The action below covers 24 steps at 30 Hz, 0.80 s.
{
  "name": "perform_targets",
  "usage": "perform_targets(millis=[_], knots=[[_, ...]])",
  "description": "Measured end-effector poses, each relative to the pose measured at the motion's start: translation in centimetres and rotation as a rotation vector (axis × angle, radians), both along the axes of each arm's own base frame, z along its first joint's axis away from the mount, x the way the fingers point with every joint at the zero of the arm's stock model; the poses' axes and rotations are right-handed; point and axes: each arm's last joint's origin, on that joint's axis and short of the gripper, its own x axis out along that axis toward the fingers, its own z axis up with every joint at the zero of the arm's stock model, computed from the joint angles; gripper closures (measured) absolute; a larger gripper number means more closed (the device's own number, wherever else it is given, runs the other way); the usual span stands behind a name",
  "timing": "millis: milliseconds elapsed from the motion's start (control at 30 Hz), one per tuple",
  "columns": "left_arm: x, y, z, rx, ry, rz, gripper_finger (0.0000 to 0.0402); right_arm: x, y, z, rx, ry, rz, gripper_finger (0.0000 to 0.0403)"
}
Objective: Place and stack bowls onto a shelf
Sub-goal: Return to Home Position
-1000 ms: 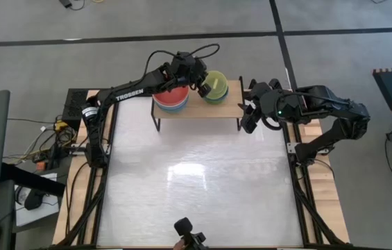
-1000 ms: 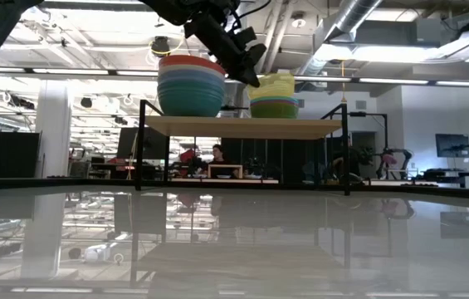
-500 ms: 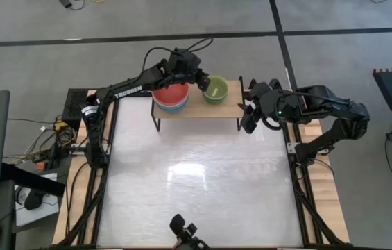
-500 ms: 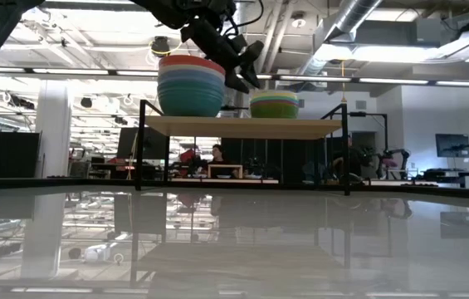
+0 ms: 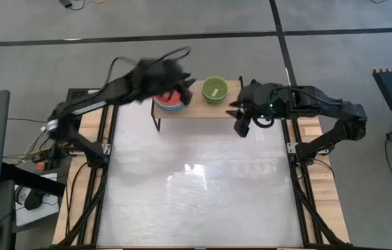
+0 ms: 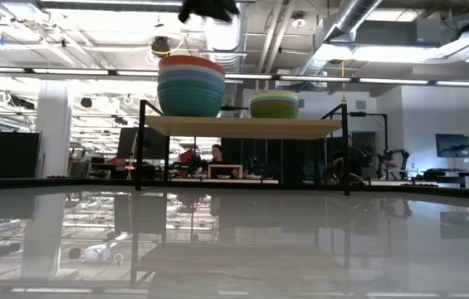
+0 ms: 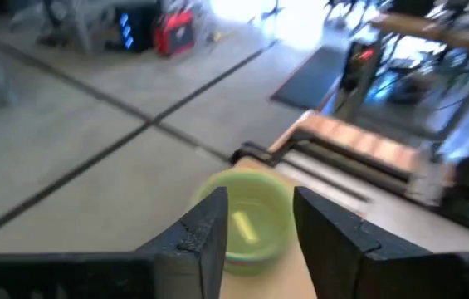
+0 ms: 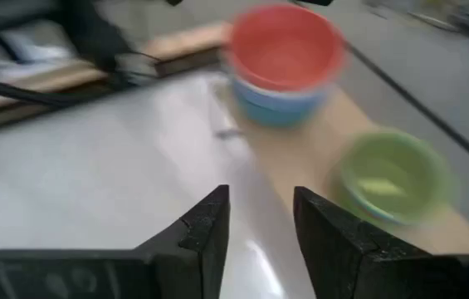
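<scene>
The shelf (image 5: 197,107) stands at the far edge of the bench (image 5: 196,187), its light wooden top on thin black legs, and it carries two stacks of bowls set apart from each other. The taller stack (image 5: 170,99) sits toward the shelf's left end, with a red bowl on top. In the low view this stack (image 6: 191,85) shows blue and teal bands under the red rim. The shorter stack (image 5: 214,89) sits nearer the middle and has a yellow-green bowl on top. From table height it (image 6: 274,105) reaches only about half as high as its neighbour, and its lower layers are hard to tell apart. The left claw (image 5: 184,85) is blurred in the overhead view and hangs above the shelf, over the gap between the two stacks. Its own camera shows the left claw (image 7: 261,198) with fingers (image 7: 205,237) spread and nothing between them, looking down at the yellow-green bowl well below. In the low view only a dark part of that arm (image 6: 207,8) shows at the top edge, clear above the bowls. The right claw (image 5: 239,126) hangs just off the shelf's right front corner, over the bench. Its wrist camera shows it (image 8: 261,193) spread and empty too, facing along the shelf with both stacks beyond it. A person (image 6: 217,154) sits in the room behind, seen under the shelf.
</scene>
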Motion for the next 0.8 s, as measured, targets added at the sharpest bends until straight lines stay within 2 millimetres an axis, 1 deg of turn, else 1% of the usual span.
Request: perform_targets(millis=[67, 133, 233, 333, 367, 467, 567, 700, 800], knots=[[-1.7, -2.4, -0.2, 0.01, -0.028, -0.019, 0.0289, 0.8, -0.1, -0.5, 0.036, -0.068, 0.076, 0.0252], [-3.5, -4.5, -1.8, 0.002, -0.051, -0.019, 0.03, 0.8, -0.3, -1.1, 0.076, -0.115, 0.133, 0.0274], [-6.6, -7.4, -4.2, -0.012, -0.157, -0.049, 0.0315, 0.3, -0.4, -1.8, 0.111, -0.185, 0.19, 0.0318], [-10.1, -9.4, -5.8, -0.028, -0.266, -0.115, 0.0328, -0.8, -0.2, -2.5, 0.125, -0.259, 0.225, 0.0371], [-11.1, -9.9, -6.5, -0.036, -0.275, -0.135, 0.0332, -1.2, -0.1, -2.7, 0.129, -0.292, 0.243, 0.0383], [-13.6, -10.8, -7.9, -0.047, -0.296, -0.187, 0.0345, -2.9, 0.1, -3.3, 0.138, -0.397, 0.29, 0.0383], [-15.8, -11.6, -8.4, -0.051, -0.348, -0.263, 0.0359, -5.0, 0.2, -4.3, 0.13, -0.5, 0.302, 0.0381], [-18.0, -12.4, -9.7, -0.025, -0.369, -0.325, 0.0388, -7.8, 0.3, -6.2, 0.144, -0.593, 0.327, 0.0385], [-18.9, -12.9, -11.2, -0.002, -0.353, -0.403, 0.0398, -9.7, 0.2, -7.4, 0.137, -0.642, 0.333, 0.0385]])
